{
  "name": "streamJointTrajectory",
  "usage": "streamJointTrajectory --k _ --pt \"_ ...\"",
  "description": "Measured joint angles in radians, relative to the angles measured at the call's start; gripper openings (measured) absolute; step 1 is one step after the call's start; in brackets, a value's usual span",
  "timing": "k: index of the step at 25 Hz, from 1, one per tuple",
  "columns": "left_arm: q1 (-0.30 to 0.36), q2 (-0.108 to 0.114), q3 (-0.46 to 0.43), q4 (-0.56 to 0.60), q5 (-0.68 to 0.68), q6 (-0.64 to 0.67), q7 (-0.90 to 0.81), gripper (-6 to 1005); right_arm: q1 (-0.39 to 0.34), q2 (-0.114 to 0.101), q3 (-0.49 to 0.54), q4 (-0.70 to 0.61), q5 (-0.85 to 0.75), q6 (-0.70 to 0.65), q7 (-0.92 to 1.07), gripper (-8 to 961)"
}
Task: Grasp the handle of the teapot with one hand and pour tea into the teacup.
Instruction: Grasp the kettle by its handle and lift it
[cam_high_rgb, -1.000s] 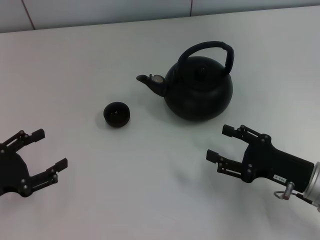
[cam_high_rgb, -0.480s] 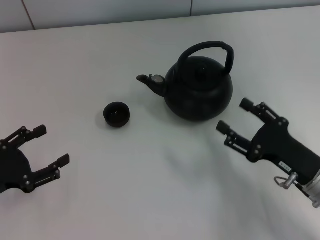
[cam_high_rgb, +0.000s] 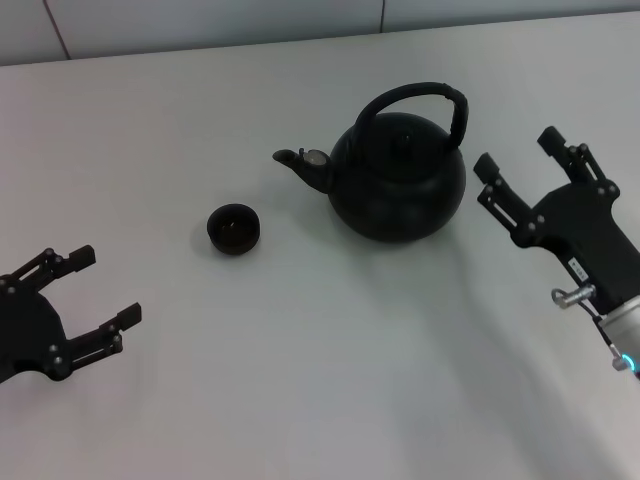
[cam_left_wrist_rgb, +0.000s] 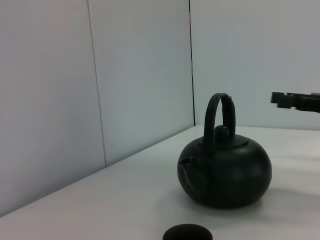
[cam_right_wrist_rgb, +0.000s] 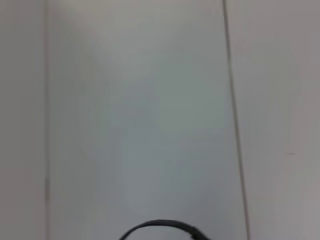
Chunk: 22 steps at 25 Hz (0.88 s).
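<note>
The matte-black teapot (cam_high_rgb: 400, 185) stands upright on the white table (cam_high_rgb: 300, 360), spout pointing left, with its arched handle (cam_high_rgb: 415, 93) over the lid. It also shows in the left wrist view (cam_left_wrist_rgb: 225, 172). The small dark teacup (cam_high_rgb: 233, 228) stands left of the spout; its rim shows in the left wrist view (cam_left_wrist_rgb: 187, 233). My right gripper (cam_high_rgb: 517, 152) is open and raised just right of the teapot, empty. My left gripper (cam_high_rgb: 105, 288) is open at the front left, empty. The right wrist view shows only the top of the handle (cam_right_wrist_rgb: 160, 226).
A pale panelled wall (cam_high_rgb: 200, 20) runs behind the table's far edge. Nothing else stands on the table.
My right gripper has risen and moved away from me, from the front right to beside the teapot's right side. The left gripper has barely shifted. Teapot and teacup have not moved.
</note>
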Motion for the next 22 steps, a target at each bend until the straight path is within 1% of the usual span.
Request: streamJointTrajectory --k 4,9,15,22 --pt "0.000 0.000 -0.001 0.000 0.000 0.000 -0.001 848 0.021 0.000 0.021 0.007 0.000 0.035 -0.006 819" --pt "0.000 -0.002 -0.003 0.000 0.000 -0.001 -0.003 848 0.045 0.000 0.071 0.022 -0.002 0.096 -0.007 820" --pt "0.000 -0.002 -0.010 0.000 0.000 0.001 -0.005 848 0.071 -0.001 0.090 0.024 -0.002 0.164 -0.008 820" --pt "0.000 -0.002 -0.012 0.000 -0.001 0.002 -0.005 847 0.086 -0.001 0.116 0.024 -0.005 0.196 -0.008 820"
